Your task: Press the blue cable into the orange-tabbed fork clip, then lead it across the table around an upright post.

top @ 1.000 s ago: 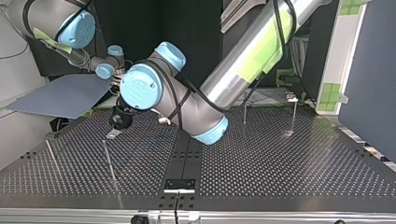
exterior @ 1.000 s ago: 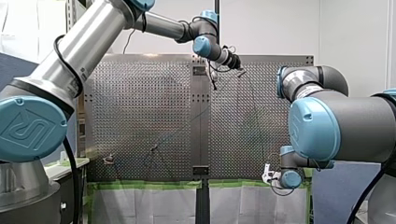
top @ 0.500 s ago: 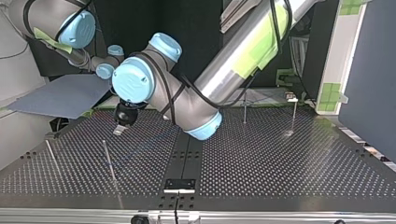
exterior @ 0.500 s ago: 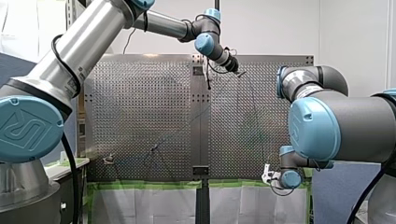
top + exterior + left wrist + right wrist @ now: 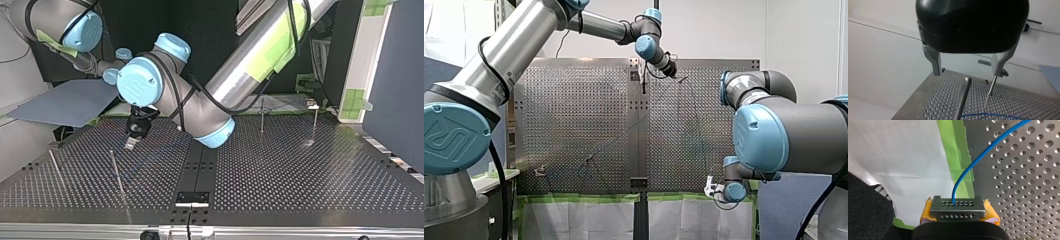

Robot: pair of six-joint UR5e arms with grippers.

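The robot is at the second part of the job, as far as one can judge: leading the blue cable point(image 5: 955, 192) around an upright post. No view shows the orange-tabbed fork clip well enough to tell if the cable sits in it.

The right pincer point(image 5: 958, 207) is closed and grips a grey metal block that holds the blue cable. The cable comes out from between its yellow pads point(image 5: 926, 211), curves up ahead of the pincer and runs off over the table point(image 5: 1023, 195). Beside the pincer lie a strip of green tape point(image 5: 958, 150) and white paper point(image 5: 898, 150).

The left pincer point(image 5: 967, 73) is open and holds nothing. Its two metal fingers point(image 5: 935, 62) stand wide apart. A round post point(image 5: 963, 97) stands ahead of it, in line with the gap between the fingers. A thin post point(image 5: 992, 86) stands ahead of one finger. More of the blue cable lies on the table by the round post, apart from the fingers.

The next move likely asks the left pincer to go down to the cable, close on it and pull it around the post. It must not bump the post.

The cable is thin, smooth and bendy, so it may slip. The posts are hard, shiny metal sticks. The table is flat grey metal, full of small round holes. The pads look soft.
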